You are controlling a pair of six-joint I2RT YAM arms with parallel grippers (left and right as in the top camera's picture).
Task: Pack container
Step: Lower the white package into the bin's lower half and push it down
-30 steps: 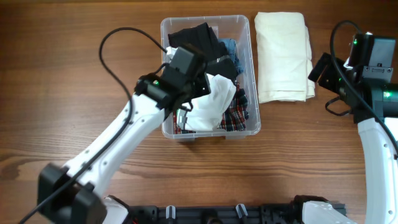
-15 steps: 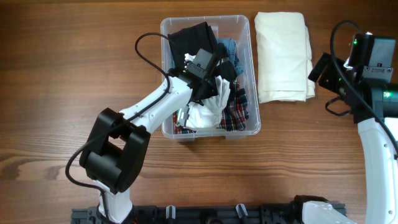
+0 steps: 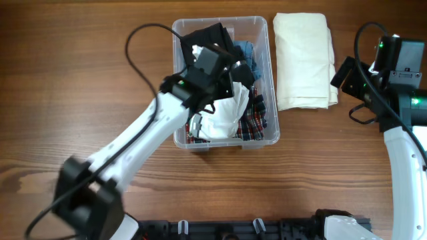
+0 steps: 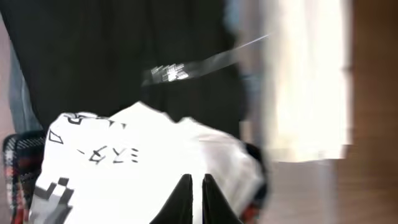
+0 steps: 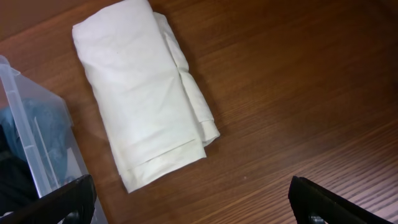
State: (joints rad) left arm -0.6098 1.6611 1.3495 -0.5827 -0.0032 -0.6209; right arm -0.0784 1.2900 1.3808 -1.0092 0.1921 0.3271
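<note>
The container [image 3: 273, 80], a clear plastic bin, stands at the table's middle. It holds a black cloth [image 3: 212, 37], a white printed garment [image 3: 230, 110], plaid fabric [image 3: 253, 127] and blue denim [image 3: 248, 50]. My left arm reaches in from the lower left. My left gripper [image 4: 197, 180] hangs shut just above the white garment [image 4: 124, 168], near its edge with the black cloth [image 4: 124, 56]; nothing shows between its fingertips. My right gripper [image 5: 199, 208] is wide open over bare wood, right of the container's corner [image 5: 25, 124].
A folded cream cloth [image 3: 303, 60] lies on the wooden table just right of the container and shows in the right wrist view as the cream cloth [image 5: 143, 93]. The right arm [image 3: 400, 100] stands at the table's right edge.
The left arm has stayed over the container, and its gripper has moved only slightly. The right arm has not moved.
</note>
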